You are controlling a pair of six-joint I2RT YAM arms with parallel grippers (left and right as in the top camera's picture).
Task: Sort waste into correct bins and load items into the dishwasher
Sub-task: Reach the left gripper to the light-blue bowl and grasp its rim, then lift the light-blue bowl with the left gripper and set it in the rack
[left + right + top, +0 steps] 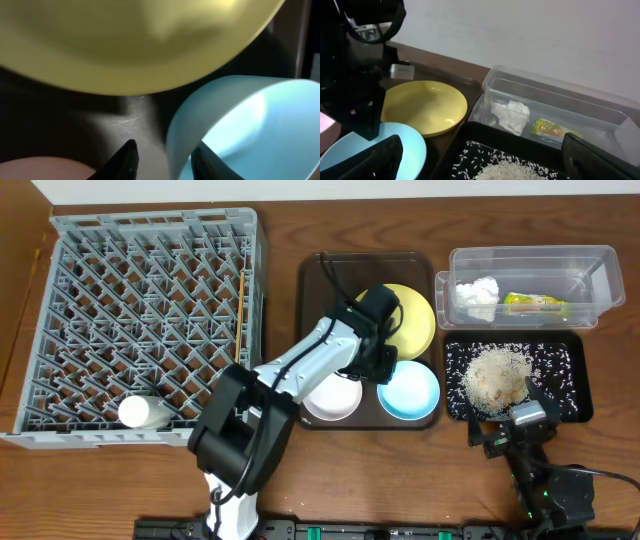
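My left gripper reaches over the dark brown tray and is open, its two fingers on either side of the light blue bowl's back-left rim. The yellow plate lies just behind it and the white-pink bowl to its left. The clear tub holds the white tissue and the snack wrapper. Rice scraps lie in the black tray. My right gripper is open and empty at that tray's front edge.
The big grey dish rack fills the left side, with a white cylinder in its front corner and a thin wooden stick along its right edge. The dark brown tray carries the plate and both bowls.
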